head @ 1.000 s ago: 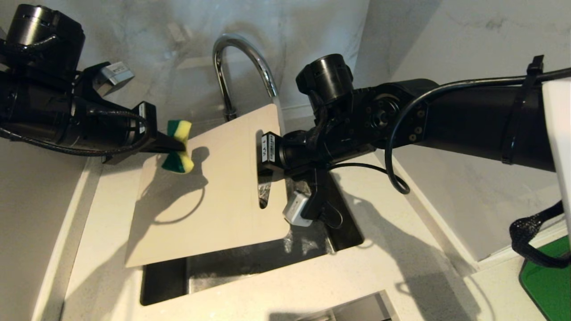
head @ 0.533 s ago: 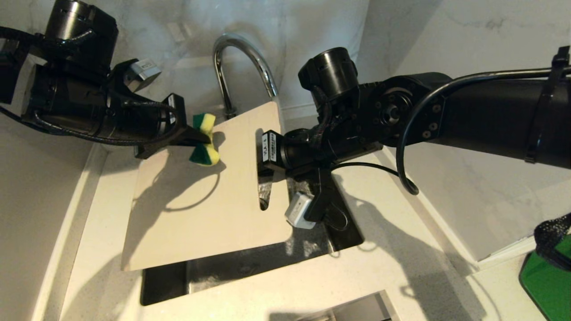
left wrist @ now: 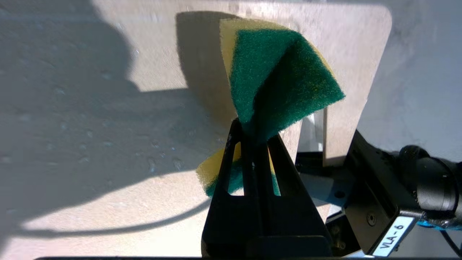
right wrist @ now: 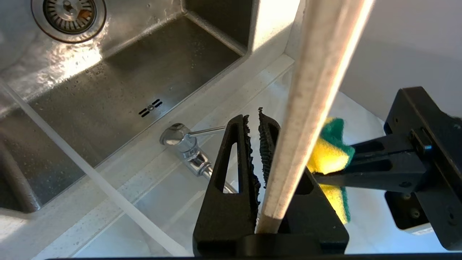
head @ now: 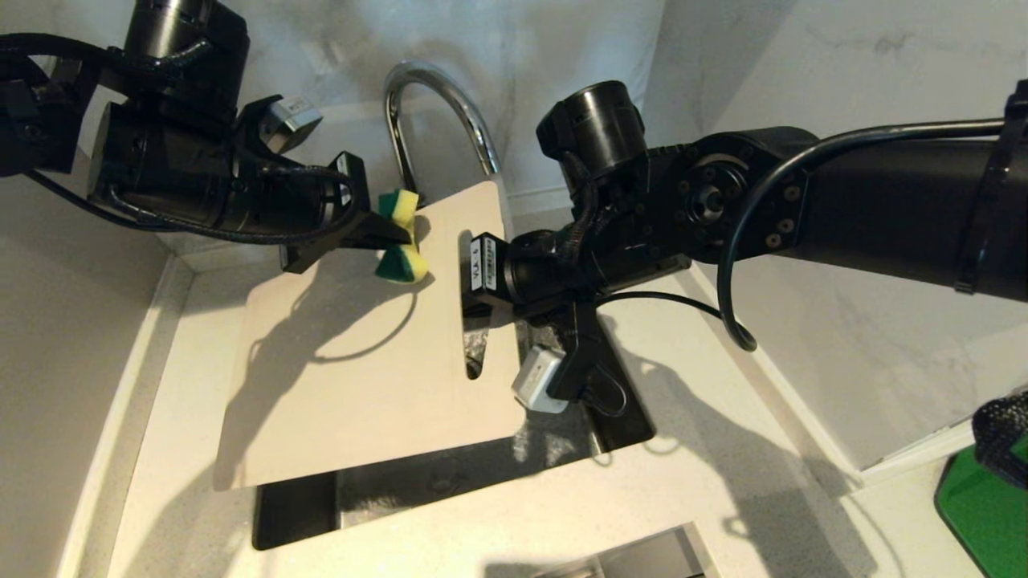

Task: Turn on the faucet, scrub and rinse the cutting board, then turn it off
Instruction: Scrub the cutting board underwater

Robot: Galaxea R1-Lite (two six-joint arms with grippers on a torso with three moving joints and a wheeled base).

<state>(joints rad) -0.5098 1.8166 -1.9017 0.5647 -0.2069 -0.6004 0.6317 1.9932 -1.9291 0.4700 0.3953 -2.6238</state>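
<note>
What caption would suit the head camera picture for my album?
Left gripper presses a pinched sponge against the cutting board, held over the sink by the right gripper.

Cutting board (head: 377, 353) covers most of the sink (head: 450, 490), leaving open basin along the near edge and the right side. Right gripper (head: 466, 277) and its arm block the board's right side; faucet (head: 438, 120) stands close behind the far corner, just past the left gripper (head: 401, 237) with the sponge (head: 399, 237). Board's near-left surface is free.

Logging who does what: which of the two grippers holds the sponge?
The left gripper, its fingers pinching the green-and-yellow sponge against the cutting board; the right gripper grips the board's edge instead.
</note>
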